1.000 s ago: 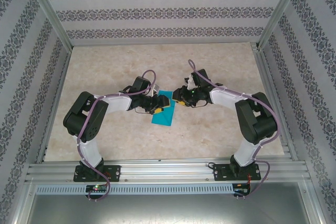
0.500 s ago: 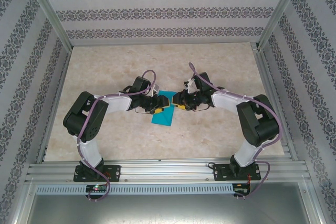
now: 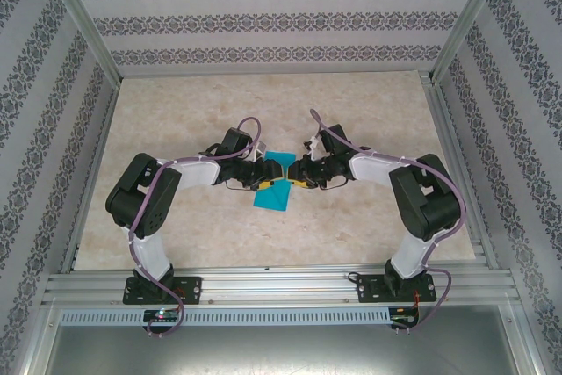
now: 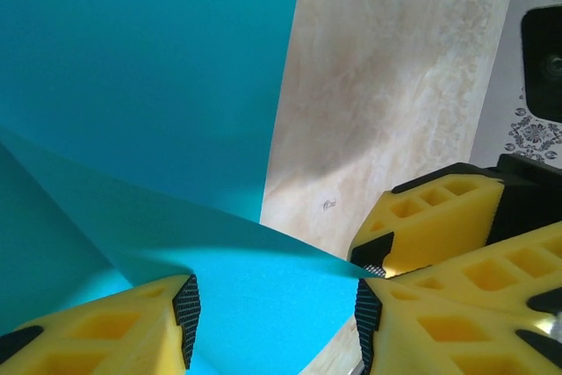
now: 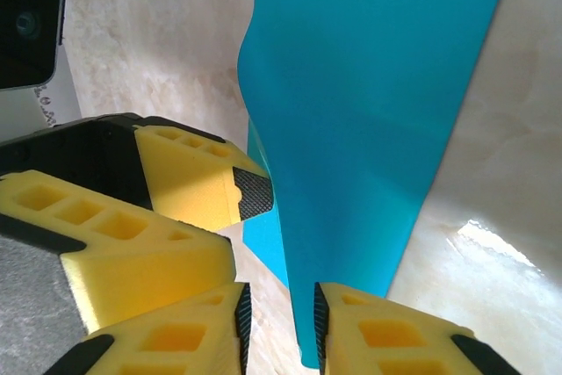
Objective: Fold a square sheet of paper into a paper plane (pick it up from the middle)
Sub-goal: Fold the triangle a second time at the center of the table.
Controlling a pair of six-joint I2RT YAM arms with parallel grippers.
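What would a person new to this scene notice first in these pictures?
First, the teal-blue sheet of paper in the middle of the pale table. Two yellow hands meet at it: the left hand stands open around a lifted flap, and the right hand straddles the sheet's edge.

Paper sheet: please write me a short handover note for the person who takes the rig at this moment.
Left gripper: open, with a raised paper flap between the jaws.
Right gripper: narrowly open around the sheet's edge, no firm pinch visible.
Square sheet of paper: mid-table, between both grippers, partly bent.
Done: one flap lifted, a fold begun.
Left: crease it, then all further folds; no plane shape yet.
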